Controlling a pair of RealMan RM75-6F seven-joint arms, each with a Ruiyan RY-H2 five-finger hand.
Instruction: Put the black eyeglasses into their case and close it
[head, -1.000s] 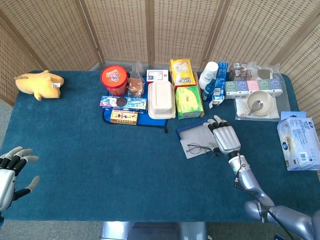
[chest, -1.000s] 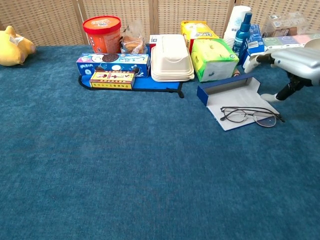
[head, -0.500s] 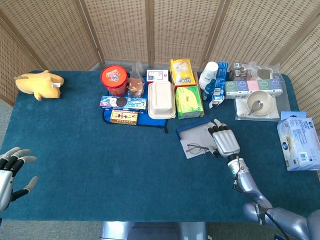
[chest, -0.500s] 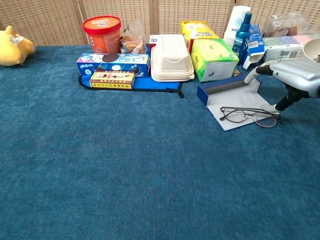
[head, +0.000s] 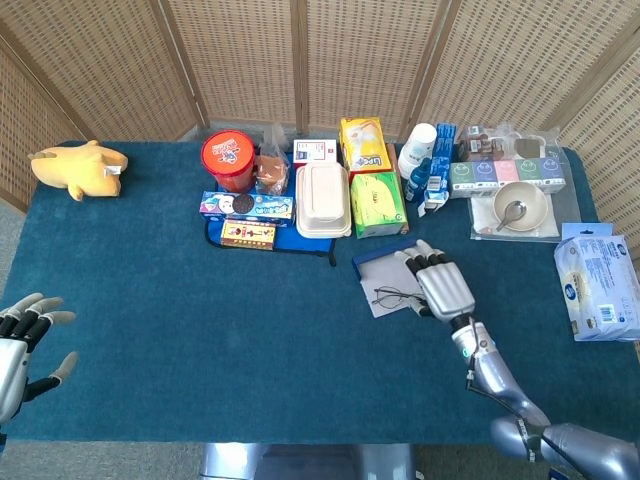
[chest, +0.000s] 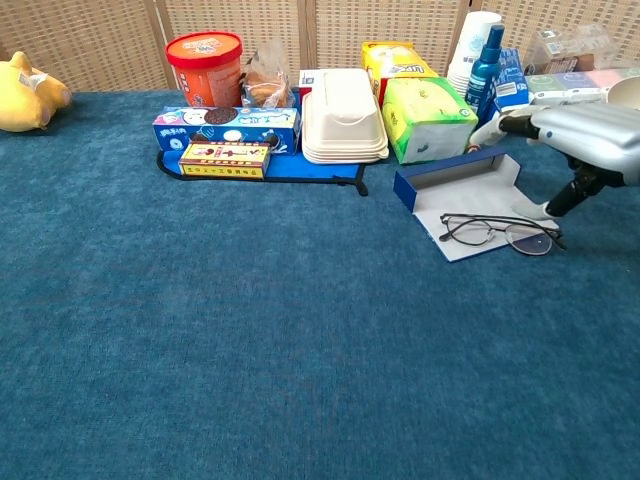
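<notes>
Right hand (head: 443, 285) has shifted left since a second ago, now over right end of thin black-rimmed eyeglasses (chest: 497, 232); fingers extended, empty. Glasses unmoved, lying on grey flap of open blue case (chest: 455, 183). Grasp not yet made. Left hand (head: 18, 345) idle at table edge, fingers spread.

Both views are bright and evenly lit, as by soft daylight, with no dim corners. Shadows are faint and short: a thin one hugs the glasses (chest: 497, 232) and a soft one lies under the right robot hand (chest: 580, 135). Its metal back carries a mild sheen. The table (head: 200, 330) cloth shows no glare. Focus is sharp throughout; the head view bends slightly at its edges.
</notes>
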